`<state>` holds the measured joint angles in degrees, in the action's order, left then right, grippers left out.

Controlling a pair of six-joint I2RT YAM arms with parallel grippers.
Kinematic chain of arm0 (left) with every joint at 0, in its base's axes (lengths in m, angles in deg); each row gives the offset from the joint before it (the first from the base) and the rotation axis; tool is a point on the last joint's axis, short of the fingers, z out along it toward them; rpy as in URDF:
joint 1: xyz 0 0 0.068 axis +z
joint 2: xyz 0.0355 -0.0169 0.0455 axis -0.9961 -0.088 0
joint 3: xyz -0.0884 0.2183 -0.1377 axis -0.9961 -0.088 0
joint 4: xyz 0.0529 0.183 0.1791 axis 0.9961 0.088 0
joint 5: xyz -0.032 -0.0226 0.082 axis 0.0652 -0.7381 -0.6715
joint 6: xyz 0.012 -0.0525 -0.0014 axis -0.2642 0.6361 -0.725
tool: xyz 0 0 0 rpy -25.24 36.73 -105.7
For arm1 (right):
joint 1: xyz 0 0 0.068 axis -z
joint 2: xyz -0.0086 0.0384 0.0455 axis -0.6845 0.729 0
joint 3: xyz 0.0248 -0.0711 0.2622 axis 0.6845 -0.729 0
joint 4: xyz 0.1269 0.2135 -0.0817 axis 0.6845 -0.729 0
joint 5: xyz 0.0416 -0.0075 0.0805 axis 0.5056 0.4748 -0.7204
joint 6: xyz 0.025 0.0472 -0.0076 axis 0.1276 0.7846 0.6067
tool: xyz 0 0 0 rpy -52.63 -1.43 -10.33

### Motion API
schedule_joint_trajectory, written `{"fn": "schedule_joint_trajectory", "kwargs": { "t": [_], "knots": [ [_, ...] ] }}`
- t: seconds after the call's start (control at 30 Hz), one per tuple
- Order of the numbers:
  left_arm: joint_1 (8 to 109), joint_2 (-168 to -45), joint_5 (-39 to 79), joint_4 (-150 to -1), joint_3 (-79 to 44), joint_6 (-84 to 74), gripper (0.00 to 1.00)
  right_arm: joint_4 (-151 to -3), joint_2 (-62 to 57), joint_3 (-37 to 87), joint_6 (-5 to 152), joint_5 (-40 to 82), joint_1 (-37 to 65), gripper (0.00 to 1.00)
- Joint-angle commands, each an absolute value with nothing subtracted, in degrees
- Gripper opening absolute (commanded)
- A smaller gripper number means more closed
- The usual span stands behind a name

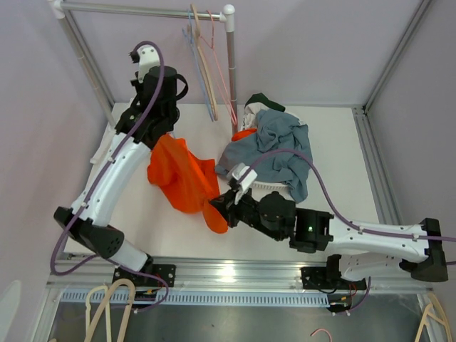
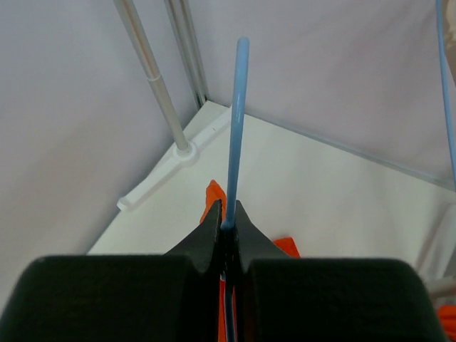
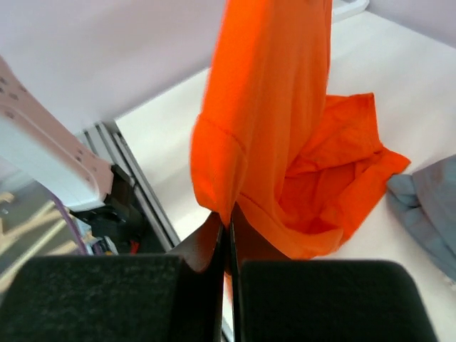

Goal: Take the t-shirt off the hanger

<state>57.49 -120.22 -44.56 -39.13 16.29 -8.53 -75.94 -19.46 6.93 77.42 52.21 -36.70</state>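
Note:
The orange t-shirt (image 1: 184,174) hangs stretched between my two grippers above the table. My left gripper (image 1: 162,130) holds the hanger at its top end. In the left wrist view that gripper (image 2: 229,214) is shut on the light blue hanger (image 2: 236,121), whose thin bar runs up from between the jaws. Orange cloth (image 2: 212,196) shows just below the fingertips. My right gripper (image 1: 221,205) is at the shirt's lower end. In the right wrist view it (image 3: 229,222) is shut on a folded edge of the t-shirt (image 3: 271,107), which rises away from the jaws.
A pile of grey-blue and other clothes (image 1: 274,146) lies at the back right of the table. A clothes rack (image 1: 229,68) with several hangers (image 1: 203,60) stands behind. Its white foot (image 2: 153,189) shows in the left wrist view. Spare hangers (image 1: 107,303) lie below the front rail.

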Motion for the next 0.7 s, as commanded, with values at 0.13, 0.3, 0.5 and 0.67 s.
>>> {"fn": "schedule_joint_trajectory", "kwargs": {
  "t": [0.13, 0.3, 0.5, 0.67],
  "knots": [
    [57.97, -109.24, -38.50, -33.12, 9.94, 3.33, 0.01, -79.92, -10.13, 19.88, 67.06, 48.15, -31.95, 0.00],
    [57.97, -107.82, -34.72, -33.03, 4.74, 5.54, 0.01, -81.41, -7.48, 26.75, 64.24, 45.95, -28.35, 0.00],
    [57.97, -110.27, -34.45, -35.40, 0.78, 6.59, 0.01, -84.57, -6.60, 33.35, 62.91, 45.87, -28.17, 0.00],
    [59.89, -116.51, -35.16, -38.21, 2.10, 6.51, 0.01, -87.30, -8.27, 34.41, 65.02, 44.81, -28.69, 0.00]
  ]
}}
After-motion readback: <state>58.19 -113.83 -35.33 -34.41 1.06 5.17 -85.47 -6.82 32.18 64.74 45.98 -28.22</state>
